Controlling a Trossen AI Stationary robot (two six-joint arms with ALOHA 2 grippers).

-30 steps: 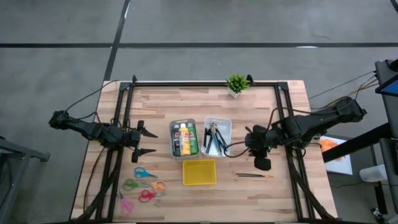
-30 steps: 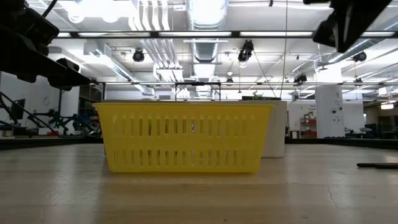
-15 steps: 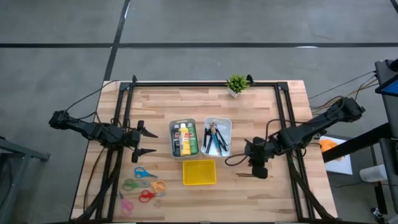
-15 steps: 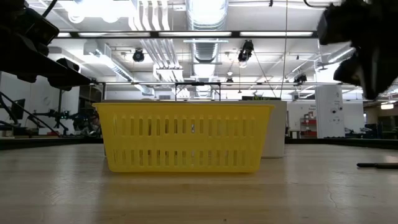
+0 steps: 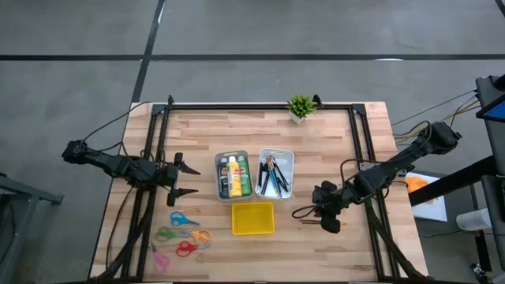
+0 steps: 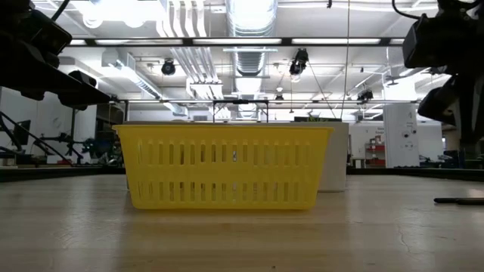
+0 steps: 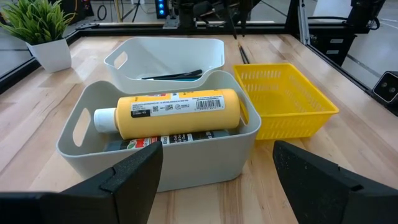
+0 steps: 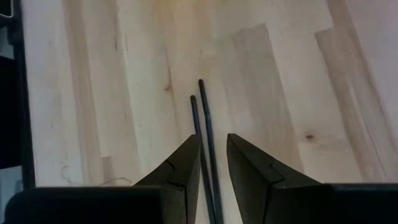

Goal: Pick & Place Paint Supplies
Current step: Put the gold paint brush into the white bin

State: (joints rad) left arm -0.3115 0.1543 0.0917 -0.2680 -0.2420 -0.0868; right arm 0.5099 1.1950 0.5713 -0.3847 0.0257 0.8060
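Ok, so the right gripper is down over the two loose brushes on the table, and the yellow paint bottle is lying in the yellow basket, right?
Not quite. The yellow paint bottle lies in the grey bin, not the yellow basket, which looks empty; the left wrist view shows it. The rest holds: the right gripper is over the two loose brushes on the table.

Both arms are built of dark, nearly black segments, with thin black cables looping off them (the right arm's cable curls loosely by its wrist). The left gripper (image 5: 185, 180) and the right gripper (image 8: 211, 163) have pointed, angular matte-black fingers.
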